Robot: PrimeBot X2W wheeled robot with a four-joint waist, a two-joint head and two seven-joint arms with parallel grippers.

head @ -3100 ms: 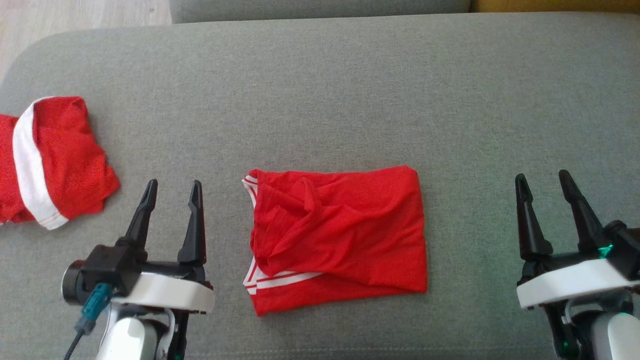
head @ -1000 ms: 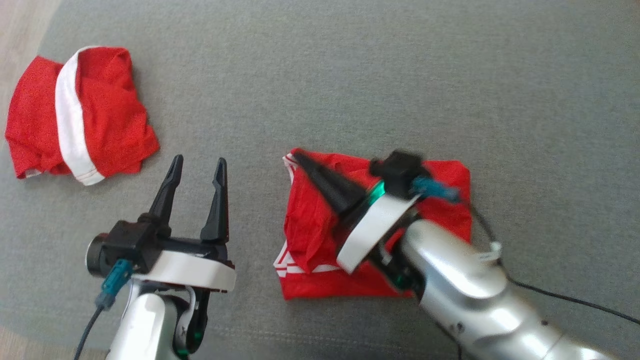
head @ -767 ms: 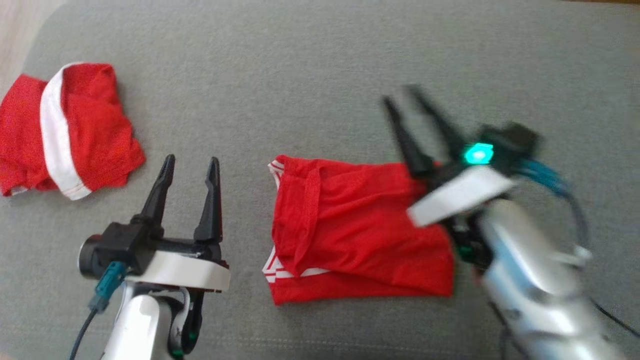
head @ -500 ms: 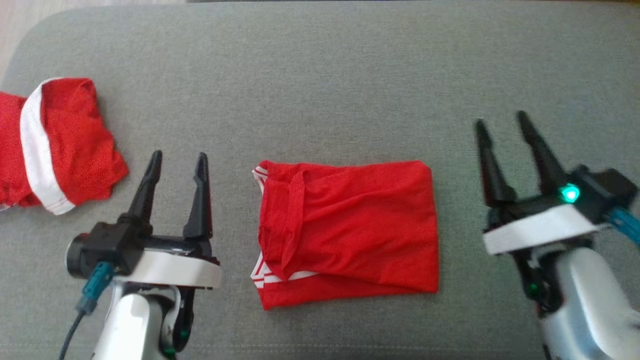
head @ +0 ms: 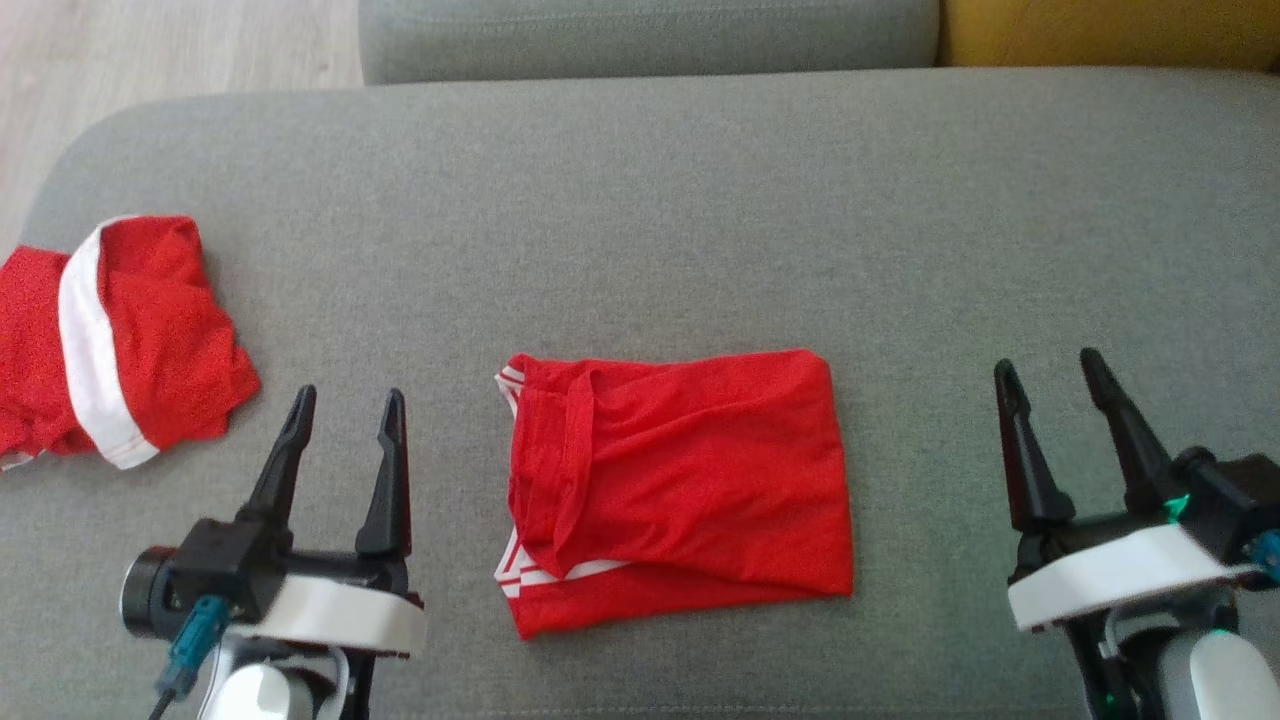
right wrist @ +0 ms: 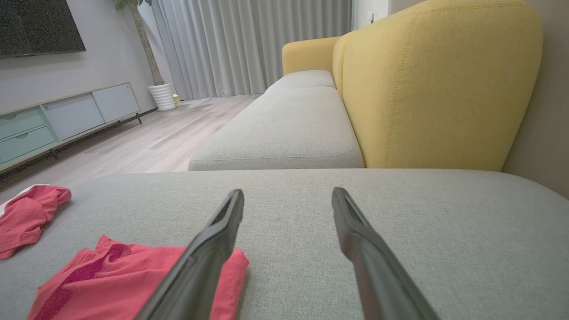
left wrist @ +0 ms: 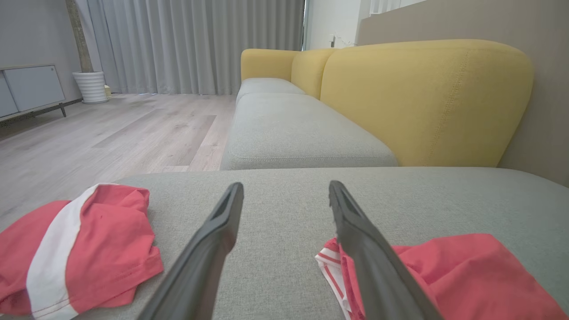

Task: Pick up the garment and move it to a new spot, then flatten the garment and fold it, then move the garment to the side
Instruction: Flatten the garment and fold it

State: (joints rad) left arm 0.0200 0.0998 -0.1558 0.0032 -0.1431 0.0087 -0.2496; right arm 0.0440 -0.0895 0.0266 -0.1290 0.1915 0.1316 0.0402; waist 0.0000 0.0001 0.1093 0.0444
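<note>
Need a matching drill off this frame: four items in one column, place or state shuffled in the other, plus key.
1. folded red garment
2. white-banded red garment
3. left gripper
4. yellow backrest

A. crumpled near the grey cushion, at its left end
B. open, holding nothing
C. beyond the cushion's far edge
D. lying flat mid-cushion

Pairs: 1-D, 2-A, 3-B, 4-C

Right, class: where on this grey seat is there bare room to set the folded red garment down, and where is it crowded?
Bare: the seat stretch behind the folded garment, and the strip between it and the right gripper. Crowded: the left end, where the white-banded garment lies near the left gripper.
</note>
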